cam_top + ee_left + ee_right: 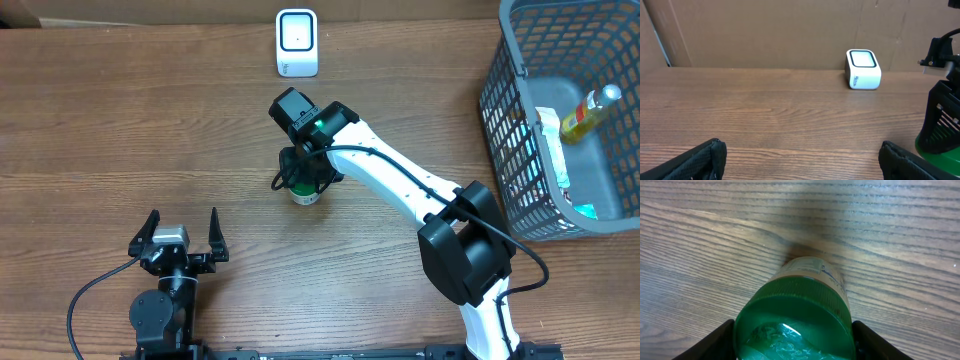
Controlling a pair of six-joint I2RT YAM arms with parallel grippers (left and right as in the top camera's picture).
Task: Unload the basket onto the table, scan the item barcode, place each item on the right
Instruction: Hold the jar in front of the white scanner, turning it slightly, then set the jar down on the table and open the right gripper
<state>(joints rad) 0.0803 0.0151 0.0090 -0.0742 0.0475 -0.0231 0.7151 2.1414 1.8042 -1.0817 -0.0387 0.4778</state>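
Green lid [792, 322] fills the bottom of the right wrist view. It caps a jar [306, 195] whose base sits on the wooden table [120, 130], lid up toward the lens. A pale label shows just beyond the lid.

You have the right gripper [304, 180] down over the jar. One finger [720, 342] lies tight against each side of the lid, no gap showing on either side: clamped on the jar.

Your left gripper [181, 232] is held up above the table's near edge, fingers [695, 162] spread wide with nothing between them.

Past those left fingertips:
- The white scanner [863, 70] stands well beyond them, at the far edge.
- The jar's green side shows off past the right-hand fingertip.

The scanner is also beyond the right gripper's fingers, well apart from the jar.

A grey basket [520, 150] stands far out on the right arm's outer side, with a yellow bottle [588, 110] inside.
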